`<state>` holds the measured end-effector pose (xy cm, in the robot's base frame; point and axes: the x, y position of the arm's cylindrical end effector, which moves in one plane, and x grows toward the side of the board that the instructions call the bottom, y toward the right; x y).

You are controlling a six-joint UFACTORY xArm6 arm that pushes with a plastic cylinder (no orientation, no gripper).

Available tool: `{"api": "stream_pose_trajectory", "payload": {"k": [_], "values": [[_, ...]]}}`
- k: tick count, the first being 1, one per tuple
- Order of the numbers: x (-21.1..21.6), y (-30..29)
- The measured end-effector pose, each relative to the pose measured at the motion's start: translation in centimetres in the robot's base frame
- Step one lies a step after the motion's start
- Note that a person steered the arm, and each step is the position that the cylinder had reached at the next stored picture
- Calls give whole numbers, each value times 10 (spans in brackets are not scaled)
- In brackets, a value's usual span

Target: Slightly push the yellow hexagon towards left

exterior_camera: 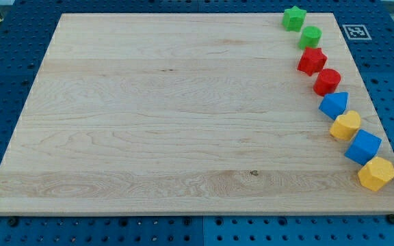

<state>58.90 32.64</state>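
Note:
A yellow hexagon [376,173] lies at the board's right edge near the view's bottom, the last in a line of blocks. Just above it are a blue block [363,146], a second yellow block of rounder shape [345,126] and another blue block [334,105]. My tip and rod do not show anywhere in the view.
Further up the right edge lie a red cylinder [327,81], a red star [312,61], a green cylinder [310,37] and a green star [294,18]. The wooden board [169,116] rests on a blue pegboard table. A black and white marker [356,31] sits at top right.

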Motion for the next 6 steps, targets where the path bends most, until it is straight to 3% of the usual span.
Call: {"api": "stream_pose_trajectory", "payload": {"k": [1, 6], "values": [[17, 0], [-3, -52]]}}
